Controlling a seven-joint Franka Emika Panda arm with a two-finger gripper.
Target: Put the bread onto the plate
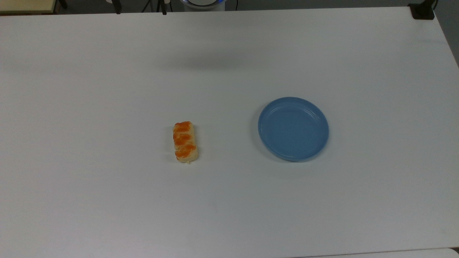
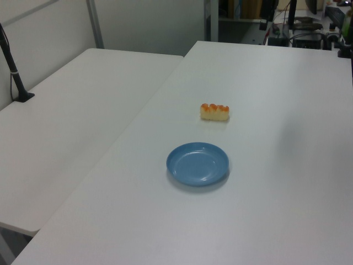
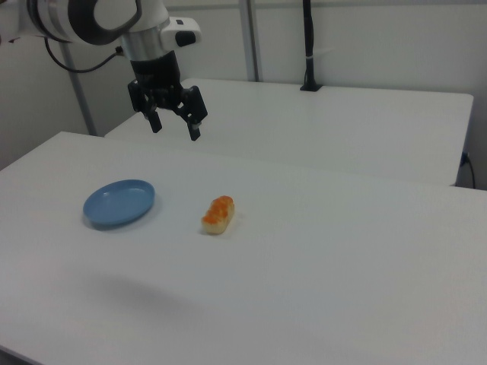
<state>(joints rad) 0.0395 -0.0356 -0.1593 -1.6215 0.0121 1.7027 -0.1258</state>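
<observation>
While the gripper (image 3: pixel 174 125) hangs high above the table (image 1: pixel 107 200) with fingers spread, the bread (image 1: pixel 185 141) lies flat, well apart from the empty plate (image 1: pixel 293 128) (to the top view's left). Bun looks light, soft; pinch gently across its narrow middle.

Plate (image 1: pixel 293 129) smooth blue plastic; bread (image 1: pixel 185 141) glossy-patched; table (image 1: pixel 107 71) matt white.

A broad white table (image 1: pixel 107 200) carries two things: a small oblong pale-yellow bread (image 1: pixel 185 142) with orange-brown patches near its middle, and a round light-blue plastic plate (image 1: pixel 293 128), well apart, both away from every edge.
</observation>
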